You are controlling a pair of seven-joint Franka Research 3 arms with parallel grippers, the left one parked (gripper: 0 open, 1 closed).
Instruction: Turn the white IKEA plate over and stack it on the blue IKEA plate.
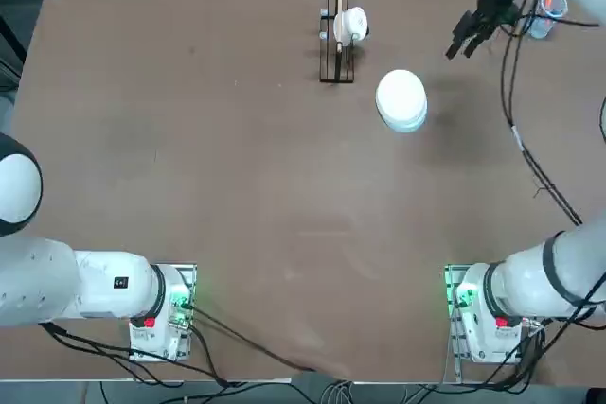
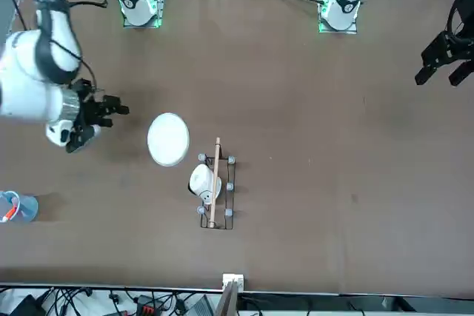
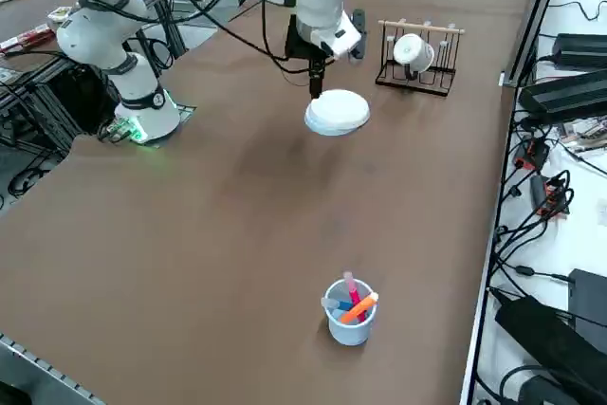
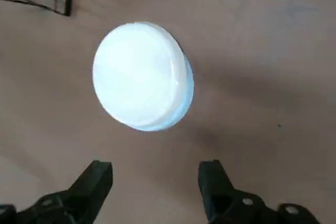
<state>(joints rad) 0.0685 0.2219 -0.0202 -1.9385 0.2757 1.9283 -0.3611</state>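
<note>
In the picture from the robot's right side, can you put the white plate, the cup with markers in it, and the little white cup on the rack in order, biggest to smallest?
1. White plate
2. Marker cup
3. White cup

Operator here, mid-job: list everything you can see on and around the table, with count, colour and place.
white plate: one, white, stacked on the blue plate
blue plate: one, light blue, under the white plate
rack: one, dark wire with a pale rod, beyond the plates from the robot
cup: one, white, on the rack
pen cup: one, light blue, far right of the table
pens: several, orange, pink and blue, in the pen cup
cables: many, black, around the table
right gripper: one, black, open, above the table, right of the plates
</note>
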